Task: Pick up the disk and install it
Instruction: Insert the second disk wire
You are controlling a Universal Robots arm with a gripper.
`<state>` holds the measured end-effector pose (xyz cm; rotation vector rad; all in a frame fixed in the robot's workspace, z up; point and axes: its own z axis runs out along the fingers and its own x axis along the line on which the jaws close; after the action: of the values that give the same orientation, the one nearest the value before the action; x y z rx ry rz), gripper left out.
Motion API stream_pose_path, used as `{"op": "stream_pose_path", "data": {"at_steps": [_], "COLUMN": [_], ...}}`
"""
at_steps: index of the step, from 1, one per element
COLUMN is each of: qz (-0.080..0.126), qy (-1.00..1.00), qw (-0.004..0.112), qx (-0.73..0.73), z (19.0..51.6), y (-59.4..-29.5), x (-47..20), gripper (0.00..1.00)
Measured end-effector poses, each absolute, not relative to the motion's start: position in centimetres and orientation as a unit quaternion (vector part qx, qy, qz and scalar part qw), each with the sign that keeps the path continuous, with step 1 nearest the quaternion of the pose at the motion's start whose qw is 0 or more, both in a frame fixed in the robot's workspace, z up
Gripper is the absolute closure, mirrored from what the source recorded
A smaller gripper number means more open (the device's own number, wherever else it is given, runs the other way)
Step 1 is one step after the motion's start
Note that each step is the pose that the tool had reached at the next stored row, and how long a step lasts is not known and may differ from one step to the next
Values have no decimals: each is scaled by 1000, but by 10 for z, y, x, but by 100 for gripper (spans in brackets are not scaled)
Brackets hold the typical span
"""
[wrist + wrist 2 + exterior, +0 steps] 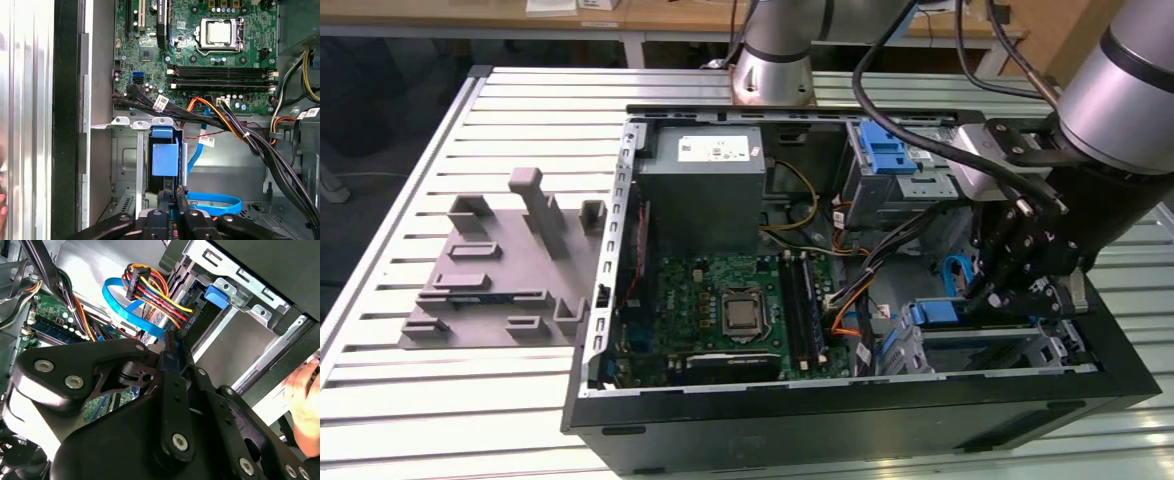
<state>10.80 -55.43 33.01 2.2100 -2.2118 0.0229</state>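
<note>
The disk point(165, 159) stands on edge inside the metal drive bay point(127, 165) at the front corner of the open computer case point(854, 405), its blue carrier point(941, 312) showing. My gripper point(172, 197) reaches down into that bay, and its black fingers point(172, 385) are closed at the dark middle part of the disk's upper edge, beside the blue end piece. In the exterior view the gripper point(994, 300) hangs over the bay at the case's right side. Most of the disk's metal body is hidden by the bay walls and my fingers.
A bundle of coloured power wires point(155, 292) and a blue data cable point(215, 202) lie close to the bay. The motherboard point(720, 305), grey power supply point(704, 165) and a blue latch point(887, 150) fill the case. A grey fixture point(494, 265) sits on the table. A person's hand point(302, 390) is beside the case.
</note>
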Motion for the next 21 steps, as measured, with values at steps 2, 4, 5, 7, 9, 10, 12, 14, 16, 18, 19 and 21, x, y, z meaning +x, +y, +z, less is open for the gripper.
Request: {"op": "stream_pose_path", "data": {"at_steps": [2, 4, 5, 7, 9, 10, 12, 14, 16, 18, 19, 21], "qz": [7, 7, 7, 7, 7, 7, 7, 7, 7, 7, 7, 7], "qy": [-707, -707, -707, -707, -707, -707, -707, -707, -707, -707, -707, -707], "qw": [7, 7, 7, 7, 7, 7, 7, 7, 7, 7, 7, 7], "qx": [707, 707, 707, 707, 707, 707, 707, 707, 707, 707, 707, 707], "z": [331, 334, 335, 338, 340, 342, 344, 344, 345, 345, 345, 345], "y": [-554, -554, -554, -554, -554, -554, -554, -554, -554, -554, -554, -554], "x": [108, 108, 108, 108, 108, 108, 108, 108, 108, 108, 108, 108], "gripper": [76, 76, 76, 76, 76, 76, 77, 84, 89, 89, 89, 89]}}
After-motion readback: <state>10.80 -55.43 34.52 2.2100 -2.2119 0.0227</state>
